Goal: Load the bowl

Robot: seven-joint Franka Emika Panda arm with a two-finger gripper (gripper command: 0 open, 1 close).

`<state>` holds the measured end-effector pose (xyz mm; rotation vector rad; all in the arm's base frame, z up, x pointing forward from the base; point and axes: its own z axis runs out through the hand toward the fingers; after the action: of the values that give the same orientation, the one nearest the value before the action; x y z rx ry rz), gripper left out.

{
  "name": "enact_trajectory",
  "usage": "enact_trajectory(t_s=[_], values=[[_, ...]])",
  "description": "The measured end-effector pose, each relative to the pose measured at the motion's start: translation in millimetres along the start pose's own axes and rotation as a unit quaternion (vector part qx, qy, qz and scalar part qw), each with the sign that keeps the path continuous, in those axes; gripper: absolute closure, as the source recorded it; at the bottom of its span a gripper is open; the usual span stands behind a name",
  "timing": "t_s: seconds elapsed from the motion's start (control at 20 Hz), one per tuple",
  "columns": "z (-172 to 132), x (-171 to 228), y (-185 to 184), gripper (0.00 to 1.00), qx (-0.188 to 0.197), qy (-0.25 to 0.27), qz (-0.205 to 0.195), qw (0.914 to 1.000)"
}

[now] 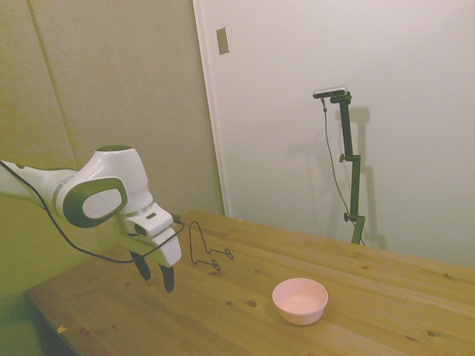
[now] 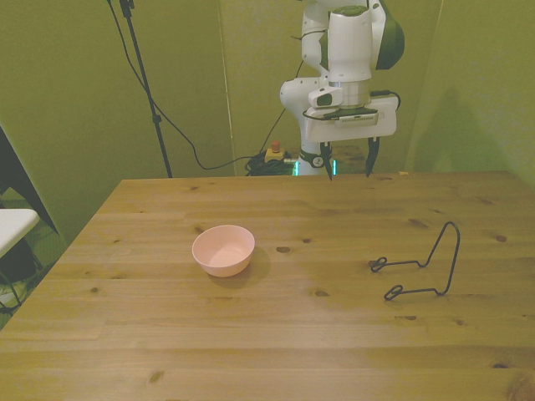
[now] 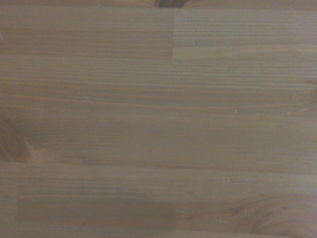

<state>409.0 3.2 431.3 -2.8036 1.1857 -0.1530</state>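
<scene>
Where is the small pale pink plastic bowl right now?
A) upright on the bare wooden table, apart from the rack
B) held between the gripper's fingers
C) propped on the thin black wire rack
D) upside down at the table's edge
A: the small pale pink plastic bowl sits upright on the wooden table, well clear of the thin black wire rack, and the open gripper hangs empty above the table.

Pale pink bowl (image 2: 223, 250) sits upright, empty, on table (image 2: 334, 351).

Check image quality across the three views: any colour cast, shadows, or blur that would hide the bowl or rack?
Side view: yellow-green cast at left, sharp; bowl and wire rack clear, and the open gripper throws a faint shadow on the table. Front view: green cast throughout, with a soft shadow beside the bowl. Wrist view: slightly soft, showing only wood grain, neither object.
</scene>
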Motion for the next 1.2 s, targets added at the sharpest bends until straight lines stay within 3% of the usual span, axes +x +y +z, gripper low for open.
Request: enact_trajectory(t_s=[0.25, 0.6, 0.9, 1.2], values=[[-16, 23, -2, 0.00, -0.012, 0.034, -0.011, 0.9993], [-34, 119, 27, 0.00, -0.021, 0.105, 0.024, 0.9940], [-21, 185, 45, 0.00, -0.021, 0.126, 0.032, 0.9912], [9, 225, 49, 0.00, -0.034, 0.120, 0.041, 0.9913]])
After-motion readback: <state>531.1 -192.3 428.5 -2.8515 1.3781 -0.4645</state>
